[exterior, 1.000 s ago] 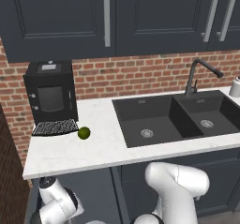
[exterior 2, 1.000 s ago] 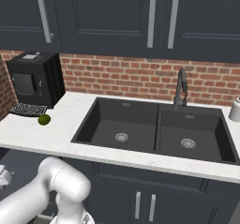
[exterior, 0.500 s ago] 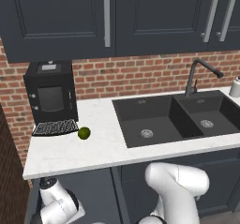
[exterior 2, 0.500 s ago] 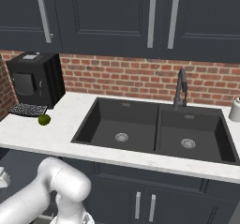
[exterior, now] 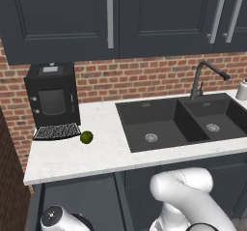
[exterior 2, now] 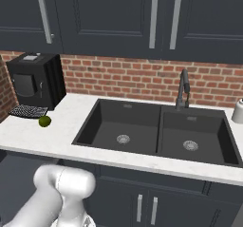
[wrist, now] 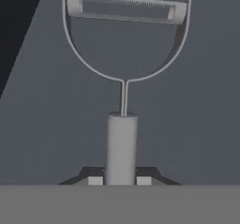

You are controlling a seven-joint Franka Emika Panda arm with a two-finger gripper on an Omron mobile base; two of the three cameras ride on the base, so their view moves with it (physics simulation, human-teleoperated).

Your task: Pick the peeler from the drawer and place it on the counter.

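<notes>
Two pincer (wrist: 119, 181) fingertips flank peeler (wrist: 123, 78) cylindrical grey handle.

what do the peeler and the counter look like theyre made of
The peeler looks like matte grey metal: a thin wire yoke, a flat slotted blade and a plain cylindrical handle, though the handle could be plastic. The counter looks like polished white marble or similar stone, judging by its faint grey flecks.

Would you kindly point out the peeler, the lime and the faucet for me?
peeler (wrist: 121, 148): hand view, on its handle.
lime (exterior: 86, 137): left base view, middle of the fruit.
faucet (exterior 2: 183, 86): right base view, on its upright neck.
</notes>
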